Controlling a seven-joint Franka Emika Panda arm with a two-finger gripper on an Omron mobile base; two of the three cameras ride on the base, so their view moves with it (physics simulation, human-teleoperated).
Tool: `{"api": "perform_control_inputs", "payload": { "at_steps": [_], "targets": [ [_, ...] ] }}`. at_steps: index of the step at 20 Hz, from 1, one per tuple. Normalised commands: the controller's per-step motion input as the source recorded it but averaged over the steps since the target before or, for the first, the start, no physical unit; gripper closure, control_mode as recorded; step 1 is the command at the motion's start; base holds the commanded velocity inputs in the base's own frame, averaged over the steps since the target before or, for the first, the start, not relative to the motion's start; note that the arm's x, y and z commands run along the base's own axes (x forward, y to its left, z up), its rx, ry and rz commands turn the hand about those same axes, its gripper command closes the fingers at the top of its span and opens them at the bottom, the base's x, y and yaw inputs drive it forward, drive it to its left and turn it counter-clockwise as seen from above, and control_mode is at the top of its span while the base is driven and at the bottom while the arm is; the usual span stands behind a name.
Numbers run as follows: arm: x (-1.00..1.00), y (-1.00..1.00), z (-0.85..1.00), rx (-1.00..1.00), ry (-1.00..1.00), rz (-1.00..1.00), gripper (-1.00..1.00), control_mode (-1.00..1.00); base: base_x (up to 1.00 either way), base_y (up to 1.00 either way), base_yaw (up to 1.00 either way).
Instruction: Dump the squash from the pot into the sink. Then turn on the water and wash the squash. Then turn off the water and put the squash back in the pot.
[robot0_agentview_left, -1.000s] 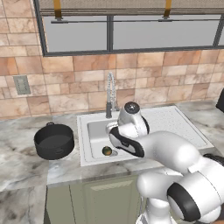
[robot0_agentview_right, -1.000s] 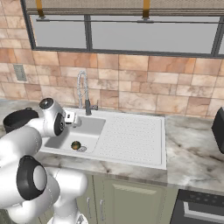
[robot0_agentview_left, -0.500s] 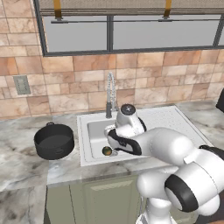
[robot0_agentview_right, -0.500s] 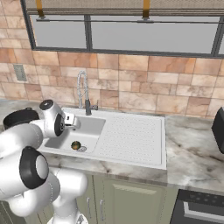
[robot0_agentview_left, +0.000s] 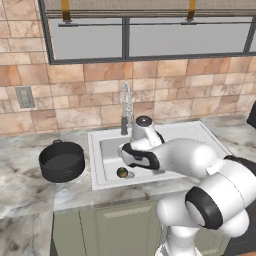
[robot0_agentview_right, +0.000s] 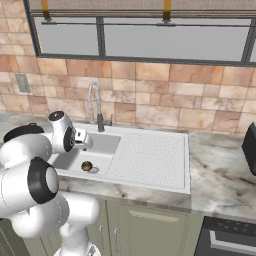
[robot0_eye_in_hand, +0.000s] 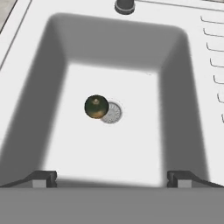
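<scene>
Dark green with an orange patch, the squash (robot0_eye_in_hand: 96, 106) lies on the floor of the sink (robot0_eye_in_hand: 177, 65), touching the edge of the round metal drain (robot0_eye_in_hand: 111, 113). The gripper (robot0_eye_in_hand: 112, 178) hangs above the basin with its fingers spread wide, holding nothing. The black pot (robot0_agentview_left: 62, 161) stands on the marble counter (robot0_agentview_left: 30, 182), left of the sink.
</scene>
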Motion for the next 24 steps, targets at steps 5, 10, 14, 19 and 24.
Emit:
{"api": "perform_control_inputs", "payload": {
  "at_steps": [5, 10, 14, 19, 24],
  "targets": [
    [0.05, 0.04, -0.27, 0.00, 0.01, 0.00, -1.00, -1.00, 0.00, 0.00, 0.00],
    [0.11, 0.01, -0.18, 0.00, 0.00, 0.00, -1.00, -1.00, 0.00, 0.00, 0.00],
    [0.09, 0.00, -0.14, 0.00, 0.00, 0.00, -1.00, -1.00, 0.00, 0.00, 0.00],
    [0.04, 0.03, -0.11, 0.00, 0.00, 0.00, -1.00, -1.00, 0.00, 0.00, 0.00],
    [0.02, 0.02, -0.09, 0.00, 0.01, 0.00, -1.00, -1.00, 0.00, 0.00, 0.00]
  ]
}}
